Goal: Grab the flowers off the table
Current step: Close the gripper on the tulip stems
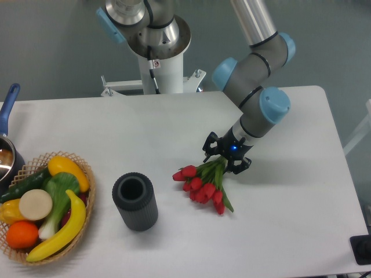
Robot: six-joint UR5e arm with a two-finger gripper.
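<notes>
The flowers (200, 184) are a bunch of red tulips with green stems, lying on the white table (290, 231) right of centre, heads pointing to the front left. My gripper (224, 160) is down at the stem end of the bunch, with its black fingers on either side of the green stems. The fingers look partly open around the stems. The heads seem to touch the table or hang just above it. The stem ends are hidden behind the gripper.
A dark grey ribbed cylinder (135, 201), open at the top, stands upright left of the flowers. A wicker basket (87, 174) of colourful fruit and vegetables sits at the front left. A pot with a blue handle (8, 104) is at the left edge. The robot's base (155, 40) stands behind the table.
</notes>
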